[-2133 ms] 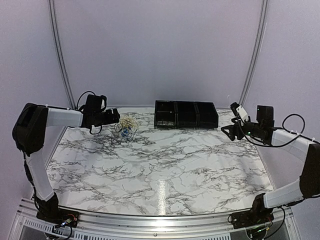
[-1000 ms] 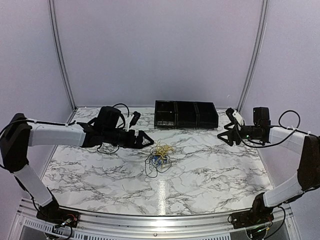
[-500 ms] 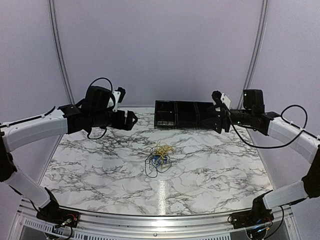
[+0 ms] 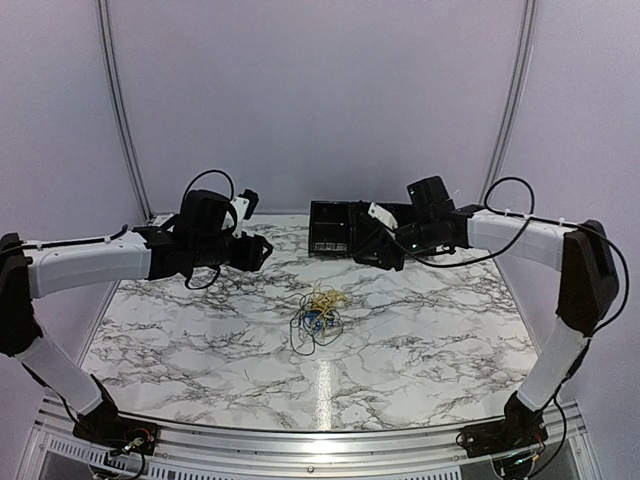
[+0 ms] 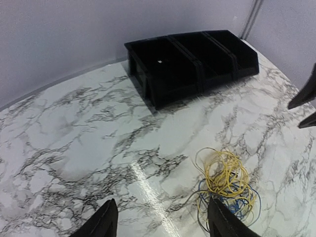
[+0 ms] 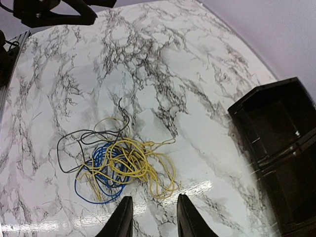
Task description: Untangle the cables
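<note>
Our left gripper hangs left of the bins, fingers spread, empty. The cables lie before the bins: light, limp, snag-prone. We'd pinch the black cable's outlying loop. Our right gripper, against the bins, gapes too.

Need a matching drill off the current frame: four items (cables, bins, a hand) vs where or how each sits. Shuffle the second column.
Column 1
1. yellow cable
2. black cable
3. bin row
4. left hand

Column 2
a. open, up off the table, holding nothing
b. at the far end of the table, apart from the pile
c. thin loops straying out past the pile's edge
d. heaped over the blue cable

Pairs: 1-d, 2-c, 3-b, 4-a
</note>
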Tool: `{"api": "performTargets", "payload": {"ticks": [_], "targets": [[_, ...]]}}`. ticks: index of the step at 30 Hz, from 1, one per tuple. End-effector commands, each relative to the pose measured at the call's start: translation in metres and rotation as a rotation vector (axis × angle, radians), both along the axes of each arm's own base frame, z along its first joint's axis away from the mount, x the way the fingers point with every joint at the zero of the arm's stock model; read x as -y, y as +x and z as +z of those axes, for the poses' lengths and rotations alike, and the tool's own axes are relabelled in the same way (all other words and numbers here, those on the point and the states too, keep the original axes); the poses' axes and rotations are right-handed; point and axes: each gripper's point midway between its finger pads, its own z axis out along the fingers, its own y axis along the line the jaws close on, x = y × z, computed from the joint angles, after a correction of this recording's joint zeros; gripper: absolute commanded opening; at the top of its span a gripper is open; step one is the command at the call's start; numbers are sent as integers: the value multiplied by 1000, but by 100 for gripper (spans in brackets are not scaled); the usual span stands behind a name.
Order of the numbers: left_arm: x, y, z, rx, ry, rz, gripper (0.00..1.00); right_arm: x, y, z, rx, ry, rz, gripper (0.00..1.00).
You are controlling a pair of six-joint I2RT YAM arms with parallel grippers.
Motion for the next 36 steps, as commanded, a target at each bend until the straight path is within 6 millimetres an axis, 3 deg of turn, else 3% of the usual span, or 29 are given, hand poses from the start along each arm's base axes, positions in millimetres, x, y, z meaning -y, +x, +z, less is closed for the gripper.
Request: {"api": "performTargets", "payload": {"ticks": [1, 7, 16, 29, 36], "targets": [[45, -21, -7, -114, -137, -216, 64, -10, 0, -37, -104, -95, 12, 33], [50, -18, -4, -156, -184, -191, 74, -34, -1, -71, -203, -152, 71, 38], [41, -15, 3, -129, -181, -140, 75, -51, 11, -100, -274, -181, 91, 42], [36, -14, -5, -150, -157, -115, 76, -64, 17, -109, -325, -155, 116, 36], [38, -14, -8, -166, -159, -123, 76, -70, 21, -114, -353, -147, 123, 23]]}}
